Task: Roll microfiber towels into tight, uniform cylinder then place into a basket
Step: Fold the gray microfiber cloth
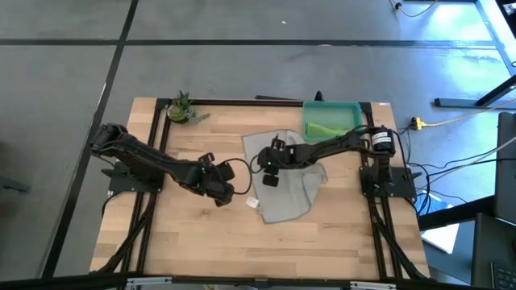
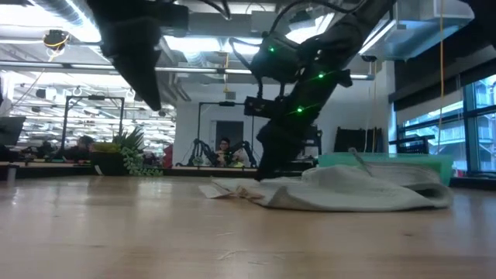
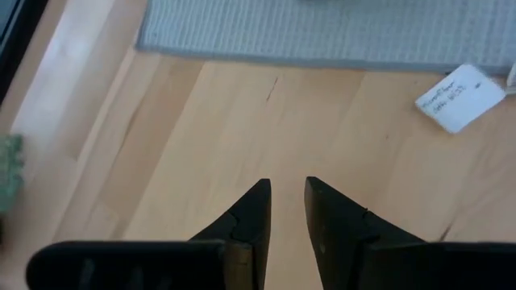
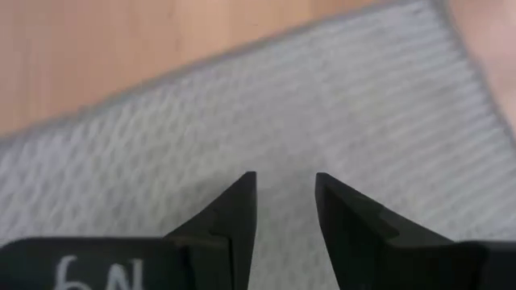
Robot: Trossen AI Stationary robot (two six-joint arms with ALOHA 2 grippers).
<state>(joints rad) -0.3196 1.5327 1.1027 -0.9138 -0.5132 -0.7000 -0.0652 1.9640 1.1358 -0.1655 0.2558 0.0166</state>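
Observation:
The light grey towel (image 1: 292, 192) lies rumpled on the table's middle, with a white label (image 3: 459, 97) at its left edge. It also shows in the low view (image 2: 356, 192). The lime green towel (image 1: 329, 129) lies in the teal basket (image 1: 355, 107) at the far right. My right gripper (image 4: 286, 189) is open, low over the grey towel's far left part (image 1: 270, 173), fingers pointing down. My left gripper (image 3: 288, 193) is open by a narrow gap and empty. It is raised over bare wood (image 1: 228, 190), just left of the grey towel. My right gripper's fingertips (image 4: 242, 193) stand right at the grey towel's flat surface (image 4: 274, 121), coming from above. I cannot tell whether they touch the cloth. No cloth shows between the fingers.
A small potted plant (image 1: 181, 109) stands at the far left corner. A black frame rail runs along the table's far edge (image 1: 242, 101). Bare wood lies near and left of the towel (image 1: 201, 242). People and desks show in the room beyond the table.

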